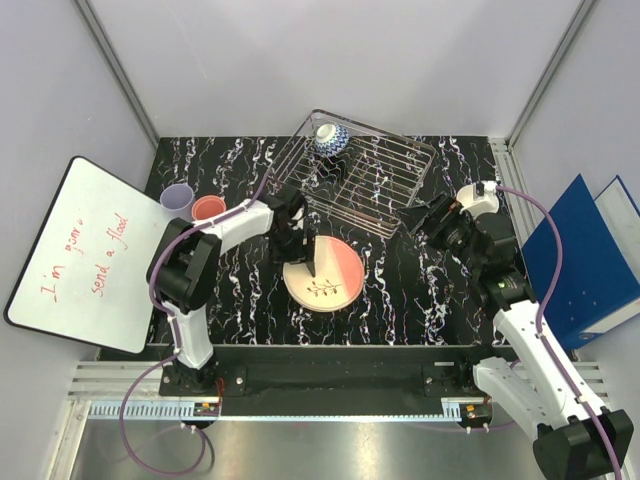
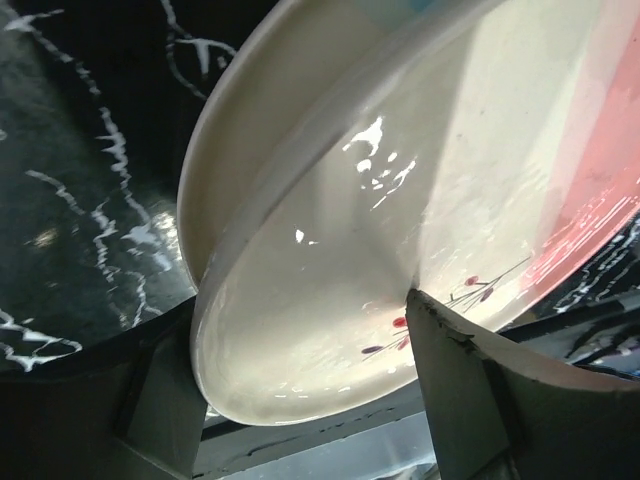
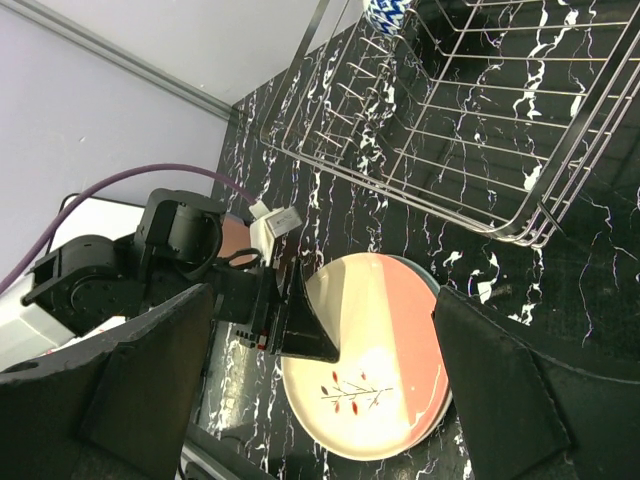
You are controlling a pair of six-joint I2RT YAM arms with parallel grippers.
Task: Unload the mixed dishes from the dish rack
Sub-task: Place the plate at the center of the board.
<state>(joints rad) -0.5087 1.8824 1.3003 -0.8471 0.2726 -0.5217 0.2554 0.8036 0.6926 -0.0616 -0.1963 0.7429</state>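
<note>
The cream/pink plate [image 1: 335, 275] with its sprig drawing lies flat on the table, stacked on the cream/blue plate [image 2: 225, 140], whose teal edge [image 3: 434, 287] peeks out. My left gripper [image 1: 305, 255] is open and straddles the top plate's left rim [image 2: 300, 330], one finger over it and one below. My right gripper [image 1: 415, 215] is open and empty, hovering by the dish rack's [image 1: 400, 165] near right corner. A blue-white patterned bowl [image 1: 331, 138] sits in the rack's far left corner. A lavender cup [image 1: 177, 197] and a pink cup [image 1: 209, 208] stand on the table at the left.
A whiteboard [image 1: 80, 255] with red writing leans at the left edge of the table. Blue binders [image 1: 590, 260] stand off the table's right side. Grey walls close in the back and sides.
</note>
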